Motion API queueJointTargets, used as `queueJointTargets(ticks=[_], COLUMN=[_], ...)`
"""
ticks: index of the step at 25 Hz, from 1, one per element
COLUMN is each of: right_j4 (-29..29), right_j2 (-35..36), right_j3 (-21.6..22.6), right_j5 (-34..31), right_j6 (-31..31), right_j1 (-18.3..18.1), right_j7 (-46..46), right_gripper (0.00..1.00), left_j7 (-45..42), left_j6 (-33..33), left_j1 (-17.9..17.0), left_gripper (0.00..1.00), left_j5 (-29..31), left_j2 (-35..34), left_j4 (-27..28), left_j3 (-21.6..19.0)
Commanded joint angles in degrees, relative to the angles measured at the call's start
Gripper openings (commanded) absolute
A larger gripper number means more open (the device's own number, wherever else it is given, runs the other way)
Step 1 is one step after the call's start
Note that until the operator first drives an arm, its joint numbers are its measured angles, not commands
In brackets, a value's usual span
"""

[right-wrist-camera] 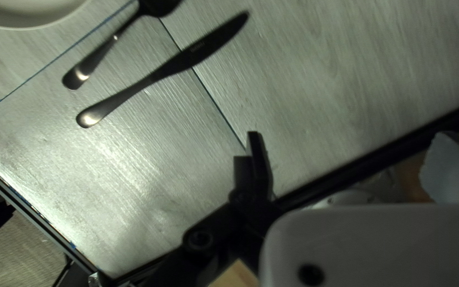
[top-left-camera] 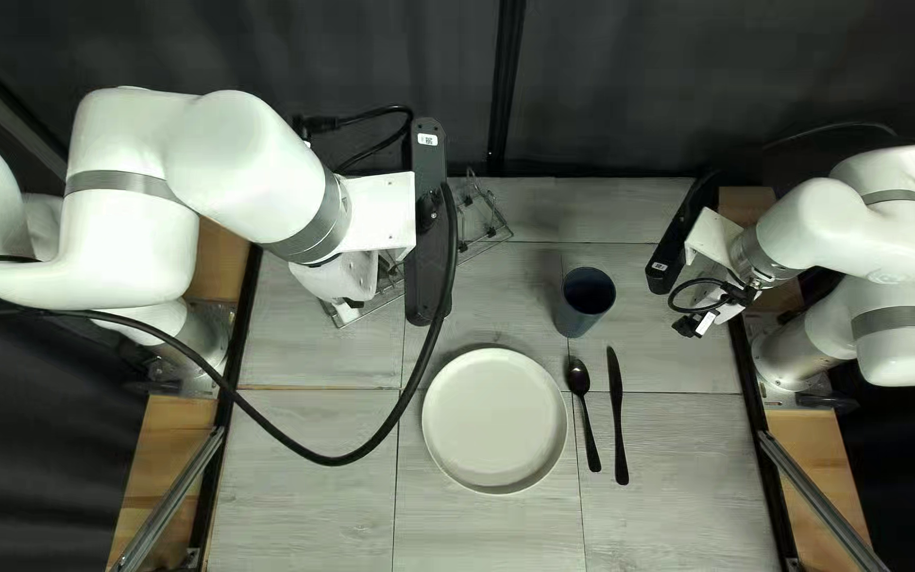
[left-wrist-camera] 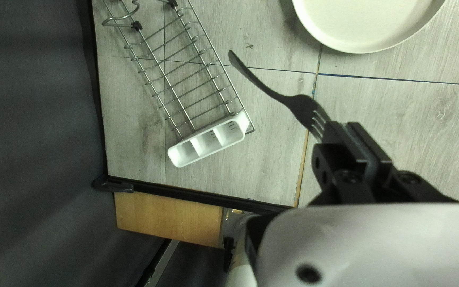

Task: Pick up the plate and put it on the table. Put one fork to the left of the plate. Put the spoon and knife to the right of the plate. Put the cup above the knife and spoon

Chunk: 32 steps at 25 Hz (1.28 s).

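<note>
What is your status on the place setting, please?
Left hand shut on fork by the rack. Right hand open, empty. Plate, spoon, knife, cup placed. Arm cable loops left of plate.

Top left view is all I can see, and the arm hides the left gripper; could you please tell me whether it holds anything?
Observer: Yes, the left gripper is shut on the fork, gripping it at the tines.
Operator: Thank you. Which way does the handle point?
Observer: Up and to the left in the left wrist view, with its tip between the rack and the plate.
Operator: Is there any cutlery in the rack's holder?
Observer: No. The holder has three compartments, and what I can see of them is empty.
</note>
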Motion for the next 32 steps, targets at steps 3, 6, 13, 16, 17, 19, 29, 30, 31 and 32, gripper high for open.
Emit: queueJointTargets(ticks=[3,6,13,16,17,19,29,30,31,32], right_j4=[-4.5,-4.4,1.5,1.5,1.5,1.5,0.5,0.6,0.9,0.9], right_j2=[-4.6,-0.1,11.7,11.7,11.7,11.7,24.8,27.4,29.6,30.7], right_j3=[-5.5,-6.6,-4.7,-4.7,-4.7,-4.7,-7.8,-9.4,-10.6,-11.3], right_j5=[-2.6,-4.8,-9.4,-9.4,-9.4,-9.4,-12.0,-12.4,-12.7,-12.9], right_j6=[-10.4,-18.8,-27.5,-27.5,-27.5,-27.5,-52.0,-57.0,-60.8,-63.1], right_j1=[0.2,0.4,-0.1,-0.1,-0.1,-0.1,0.0,0.3,0.8,1.1], right_j7=[-8.3,-11.9,-15.0,-15.0,-15.0,-15.0,-18.5,-20.2,-21.4,-22.0], right_gripper=[1.0,1.0,1.0,1.0,1.0,1.0,1.0,1.0,1.0,1.0], left_j7=[0.0,0.0,0.0,0.0,0.0,0.0,0.0,0.0,0.0,0.0], left_j6=[0.0,0.0,0.0,0.0,0.0,0.0,0.0,0.0,0.0,0.0], left_j1=[0.0,0.0,0.0,0.0,0.0,0.0,0.0,0.0,0.0,0.0], left_gripper=[0.0,0.0,0.0,0.0,0.0,0.0,0.0,0.0,0.0,0.0], left_j5=[0.0,0.0,0.0,0.0,0.0,0.0,0.0,0.0,0.0,0.0], left_j2=[0.0,0.0,0.0,0.0,0.0,0.0,0.0,0.0,0.0,0.0], left_j4=[0.0,0.0,0.0,0.0,0.0,0.0,0.0,0.0,0.0,0.0], left_j3=[0.0,0.0,0.0,0.0,0.0,0.0,0.0,0.0,0.0,0.0])
